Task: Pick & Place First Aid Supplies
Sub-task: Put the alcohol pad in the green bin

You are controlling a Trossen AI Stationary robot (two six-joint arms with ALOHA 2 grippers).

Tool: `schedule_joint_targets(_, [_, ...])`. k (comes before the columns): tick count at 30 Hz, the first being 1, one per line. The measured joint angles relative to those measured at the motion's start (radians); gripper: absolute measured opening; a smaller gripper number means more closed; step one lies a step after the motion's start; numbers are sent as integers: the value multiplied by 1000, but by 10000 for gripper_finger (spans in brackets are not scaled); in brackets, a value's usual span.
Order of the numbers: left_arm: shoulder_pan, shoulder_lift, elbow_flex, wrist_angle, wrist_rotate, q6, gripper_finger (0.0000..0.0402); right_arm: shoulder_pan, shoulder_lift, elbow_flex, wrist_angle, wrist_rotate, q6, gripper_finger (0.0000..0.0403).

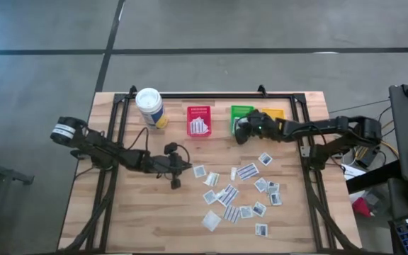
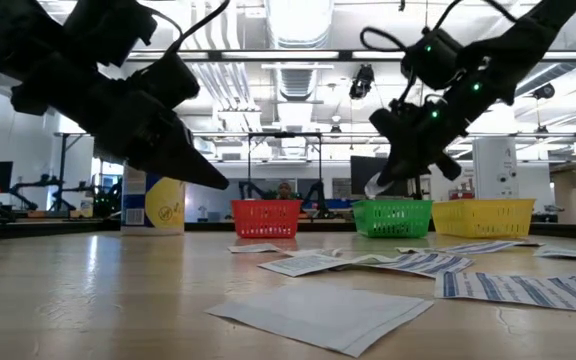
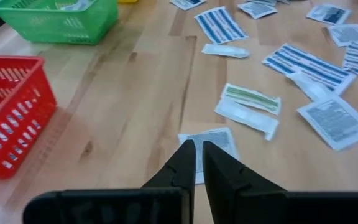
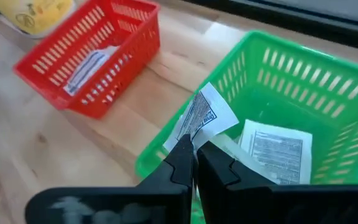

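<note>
looking down in the high view: right gripper [image 1: 241, 132] sits at the green bin [image 1: 241, 112], left gripper [image 1: 175, 183] low over the desk [image 1: 147, 219] beside the scattered packets [image 1: 225, 195]. low view: right gripper is pinched on a white packet [image 2: 373, 185] above the bin. left wrist: fingers nearly together w/ nothing between, over a printed packet [image 3: 213, 142]. right wrist: held packet [image 4: 201, 115] hangs over the bin edge, thin, floppy paper, prob. light & slippery, so take by an edge.
</note>
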Motion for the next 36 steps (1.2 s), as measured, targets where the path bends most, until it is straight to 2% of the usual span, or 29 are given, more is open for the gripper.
schedule_joint_targets(11, [45,0,4,2,43,23,30,-18,65,0,3,-60,44,8])
schedule_joint_targets(27, [45,1,3,0,43,-16,30,-20,62,1,5,-47,-5,10])
schedule_joint_targets(31, [44,1,2,0,57,-35,30,-40,62,1,5,-45,-10,29])
schedule_joint_targets(36, [44,1,2,0,61,-43,30,-66,62,1,5,-45,-12,71])
